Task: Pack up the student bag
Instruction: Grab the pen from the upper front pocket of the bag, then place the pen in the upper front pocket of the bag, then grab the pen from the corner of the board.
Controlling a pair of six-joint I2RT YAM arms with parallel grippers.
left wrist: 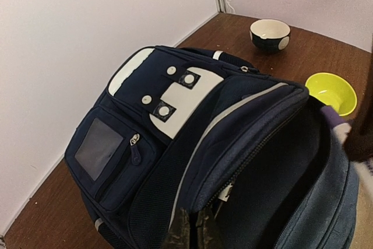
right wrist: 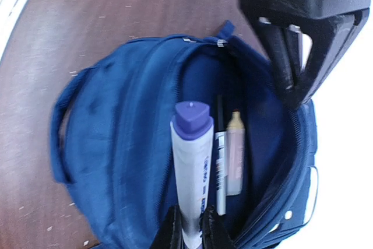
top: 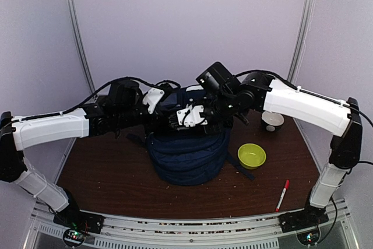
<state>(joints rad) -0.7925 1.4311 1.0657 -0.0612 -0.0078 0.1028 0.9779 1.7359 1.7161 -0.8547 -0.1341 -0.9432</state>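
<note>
1. Your student bag [top: 186, 155], navy woven fabric with a rounded body, stands mid-way on the dark wood table [top: 105, 173], mouth unzipped.
2. Your left gripper [left wrist: 190, 232] is pinched tight on its zip rim.
3. Your right gripper [right wrist: 190, 231] clamps a smooth white marker [right wrist: 192, 161] with a purple rounded cap over the opening.
4. Inside lie a thin black pen [right wrist: 220, 167] and a beige tube [right wrist: 235, 155].

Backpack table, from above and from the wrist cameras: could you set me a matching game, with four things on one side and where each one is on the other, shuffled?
Things:
1. purple-capped marker
2. lime-green bowl
3. red pen
4. dark bowl, white inside

Places:
A. lying on the table near the front edge
B. gripped by the right pincer over the open backpack
C. far side of the table, behind the other bowl
D. empty, just right of the backpack

Pairs: 1-B, 2-D, 3-A, 4-C.
</note>
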